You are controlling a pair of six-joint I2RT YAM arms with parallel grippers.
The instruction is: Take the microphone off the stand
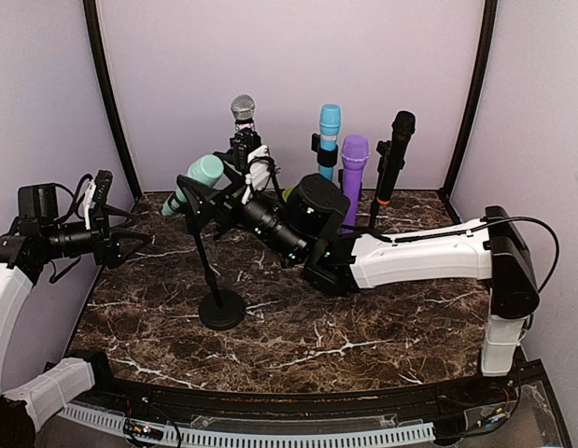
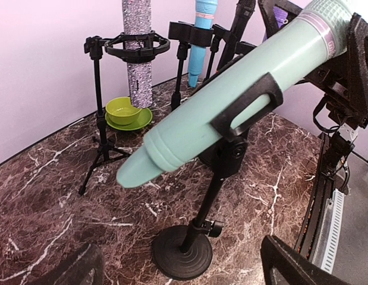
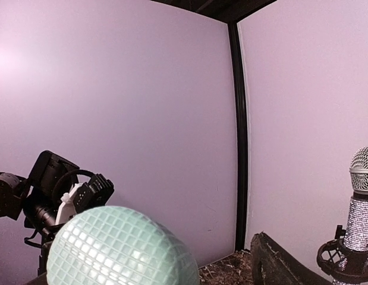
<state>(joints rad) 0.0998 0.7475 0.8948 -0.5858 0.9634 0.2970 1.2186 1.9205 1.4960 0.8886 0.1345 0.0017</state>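
The mint-green plastic microphone (image 1: 197, 179) sits tilted in the clip of the black round-based stand (image 1: 222, 309) on the dark marbled desk (image 1: 363, 327), so nothing is removed yet. My right end effector (image 1: 223, 185) straddles its head, but it does not pinch yet. My left end effector (image 1: 116, 219) is spread, well left. Gripping and lifting out remain.
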